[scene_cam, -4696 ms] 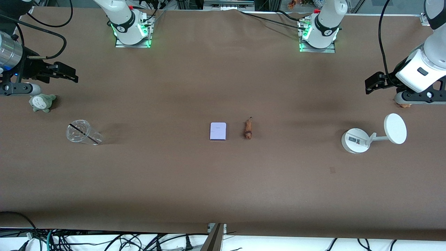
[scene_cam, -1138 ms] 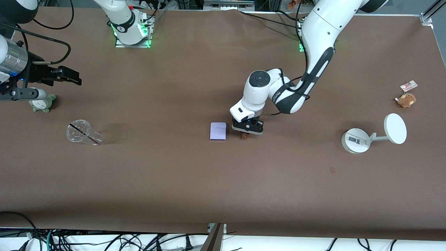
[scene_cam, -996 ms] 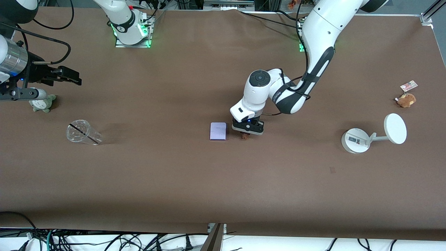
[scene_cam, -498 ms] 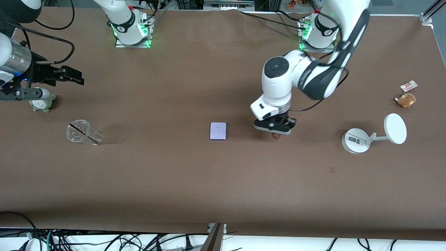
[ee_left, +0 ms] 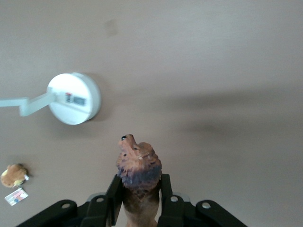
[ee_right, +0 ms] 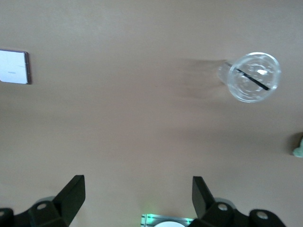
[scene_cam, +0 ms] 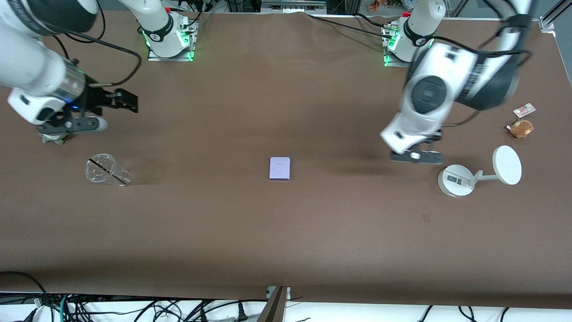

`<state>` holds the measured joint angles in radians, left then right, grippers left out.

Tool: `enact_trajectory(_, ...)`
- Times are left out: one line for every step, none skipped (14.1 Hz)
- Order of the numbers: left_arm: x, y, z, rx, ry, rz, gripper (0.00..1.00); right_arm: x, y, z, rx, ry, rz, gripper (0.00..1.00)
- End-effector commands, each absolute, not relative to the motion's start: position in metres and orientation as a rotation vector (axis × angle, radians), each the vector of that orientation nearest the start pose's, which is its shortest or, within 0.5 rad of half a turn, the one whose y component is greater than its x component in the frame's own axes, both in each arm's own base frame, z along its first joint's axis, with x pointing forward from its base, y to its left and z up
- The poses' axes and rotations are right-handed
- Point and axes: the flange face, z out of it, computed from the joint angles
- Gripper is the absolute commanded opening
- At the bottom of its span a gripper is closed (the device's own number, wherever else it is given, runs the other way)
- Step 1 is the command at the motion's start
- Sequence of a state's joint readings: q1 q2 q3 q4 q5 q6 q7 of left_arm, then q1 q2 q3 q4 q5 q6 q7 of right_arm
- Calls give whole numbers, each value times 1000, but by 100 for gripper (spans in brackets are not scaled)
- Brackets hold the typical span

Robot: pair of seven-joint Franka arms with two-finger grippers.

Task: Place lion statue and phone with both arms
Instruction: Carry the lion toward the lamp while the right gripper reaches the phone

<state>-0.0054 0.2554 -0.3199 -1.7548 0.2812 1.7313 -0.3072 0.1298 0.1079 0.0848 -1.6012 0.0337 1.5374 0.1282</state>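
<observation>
The lion statue, orange-brown with a dark mane, is clamped between my left gripper's fingers. In the front view that gripper hangs over the table beside the white stand, and the lion is hidden under it. The phone, a pale lavender rectangle, lies flat at the table's middle and also shows in the right wrist view. My right gripper is open and empty over the right arm's end of the table, above and apart from the clear cup.
The white stand with its disc also shows in the left wrist view. A brown plush with a card tag lies near it. The cup stands upright. A grey-green plush peeks from under the right arm.
My left gripper closed on the lion beside the phone, lifted it and carried it toward the left arm's end, up to the stand. My right arm swung inward toward the middle.
</observation>
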Motion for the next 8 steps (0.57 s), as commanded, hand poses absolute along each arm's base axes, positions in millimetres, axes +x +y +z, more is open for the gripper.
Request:
enact_trajectory(607,-77,389,-2951,185,329,7,572,174,527,-3122,-83,247,100)
enact_trajectory(614,-52,370,-2975,243,352,7,574,195,516,-3126,-55,227,100)
enact_trajectory(620,-33,354,-3017,273,342,6,576,215,505,-3125,-47,211,100)
enact_trajectory(623,-24,345,-3065,261,311,6,577,233,493,-3124,-53,193,100)
enact_trajectory(625,-18,335,-3092,248,267,6,580,248,480,-3122,-55,181,100)
enact_trajectory(628,-12,326,-3106,235,221,6,581,263,467,-3121,-46,169,100)
enact_trajectory(627,-13,316,-3113,241,192,6,582,274,456,-3121,-17,163,100)
enact_trajectory(624,-15,304,-3120,255,149,6,580,291,444,-3120,9,157,100)
